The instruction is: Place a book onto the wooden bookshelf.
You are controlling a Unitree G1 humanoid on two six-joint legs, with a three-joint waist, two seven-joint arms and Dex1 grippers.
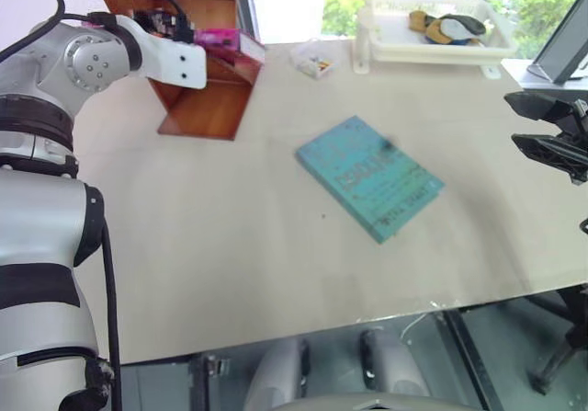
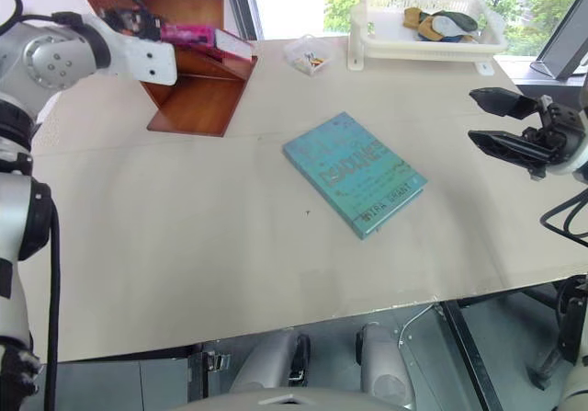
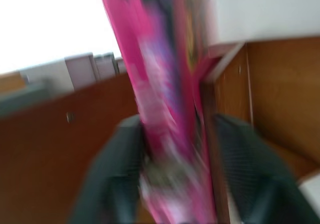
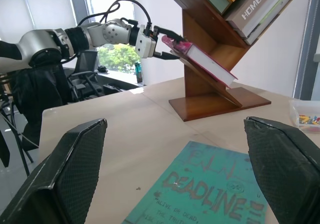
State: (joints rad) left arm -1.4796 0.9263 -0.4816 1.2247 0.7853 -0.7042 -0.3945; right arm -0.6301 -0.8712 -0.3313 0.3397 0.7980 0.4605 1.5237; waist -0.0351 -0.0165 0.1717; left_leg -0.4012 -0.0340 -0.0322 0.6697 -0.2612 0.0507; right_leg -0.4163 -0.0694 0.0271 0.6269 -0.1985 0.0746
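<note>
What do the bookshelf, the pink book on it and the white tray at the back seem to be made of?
The wooden bookshelf: reddish-brown wood, polished or varnished, going by its even sheen; solid or veneer cannot be told. The book: paper, with a glossy magenta cover and a white page edge. The white tray: probably moulded plastic, with a smooth uniform white surface and slotted walls.

A teal-green book (image 2: 354, 173) lay flat mid-table (image 2: 184, 245), with a white plastic tray (image 2: 367, 27) and a small clear container (image 2: 307, 55) near the far edge.
</note>
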